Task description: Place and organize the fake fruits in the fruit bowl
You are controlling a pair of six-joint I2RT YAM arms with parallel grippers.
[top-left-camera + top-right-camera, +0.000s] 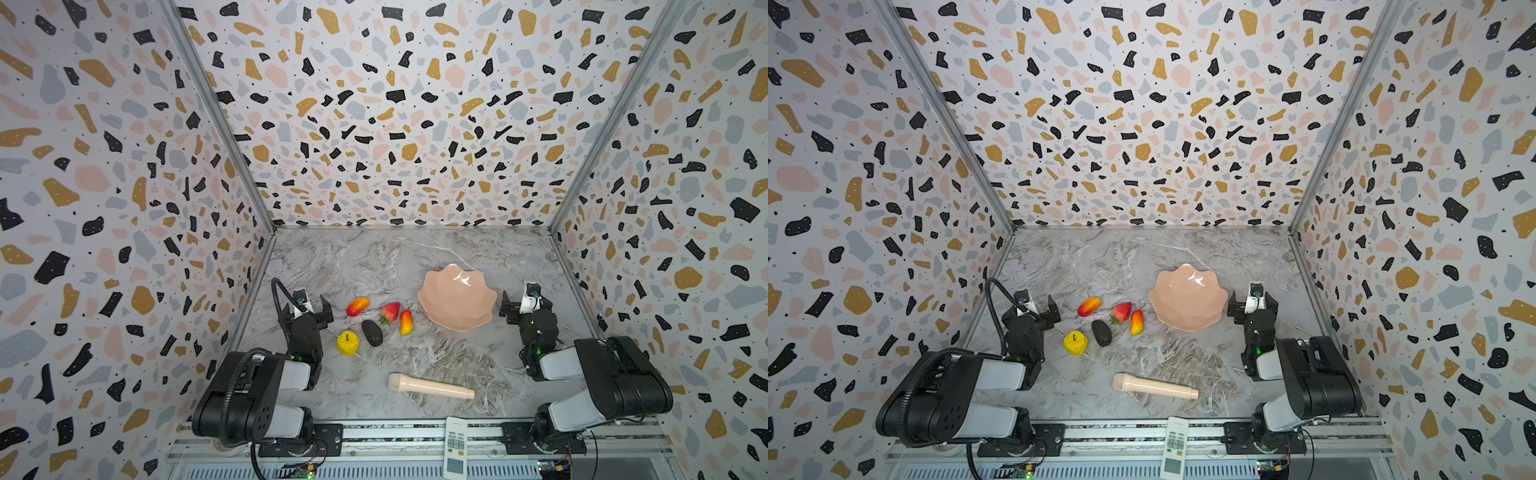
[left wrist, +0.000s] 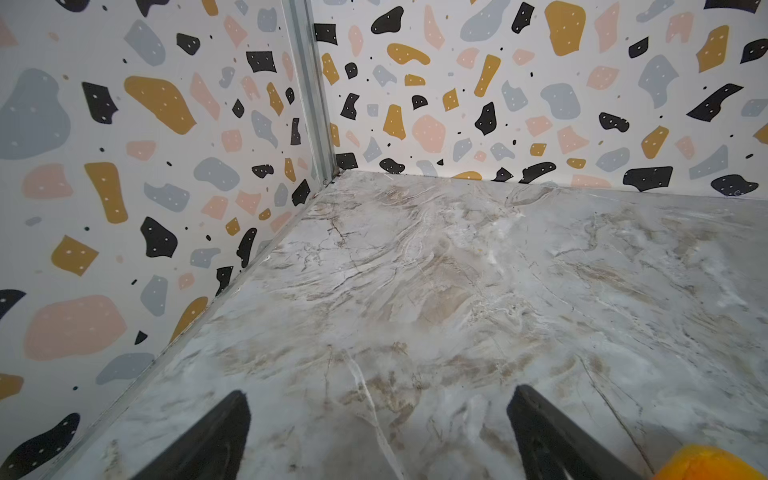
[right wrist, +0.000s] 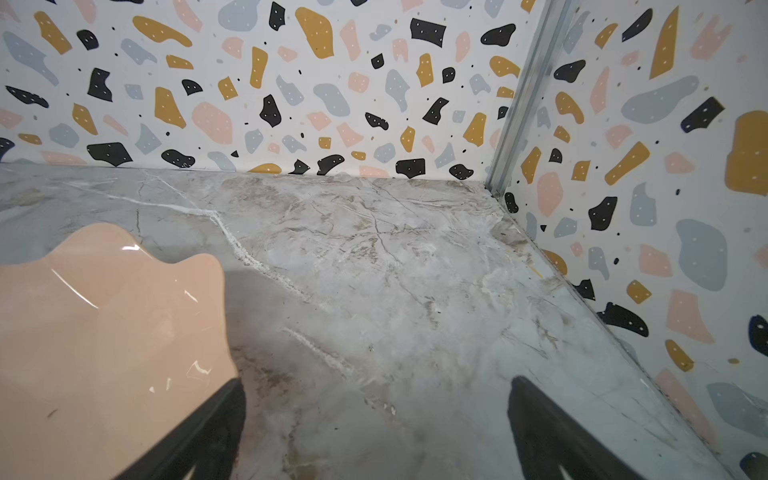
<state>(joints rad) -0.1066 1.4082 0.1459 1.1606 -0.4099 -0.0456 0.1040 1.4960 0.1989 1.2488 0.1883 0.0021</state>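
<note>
- The left hand [image 1: 312,305] sits low over the marble surface [image 1: 374,257] at the left. Its fingers [image 2: 216,436] are spread wide with nothing between them.
- The right hand [image 1: 524,302] is also spread wide and holds nothing. It sits just beside the right edge of the fruit bowl [image 1: 457,307], and in the right wrist view one finger [image 3: 216,432] lies close against the bowl's scalloped rim [image 3: 124,332].
- The peach-pink fruit bowl stands on the surface, right of centre in both top views.
- All five fruits lie on the surface outside the bowl, grouped between the left hand and the bowl.
- One mango [image 1: 358,306] is nearest the left hand.
- The strawberry [image 1: 390,312] and the second mango [image 1: 406,322] lie side by side, closest to the bowl.
- The avocado [image 1: 372,333] and the lumpy yellow fruit [image 1: 348,343] lie nearer the front.
- A beige cylinder [image 1: 430,387] lies on its side towards the front.
- A white remote [image 1: 455,446] rests on the front rail.
</note>
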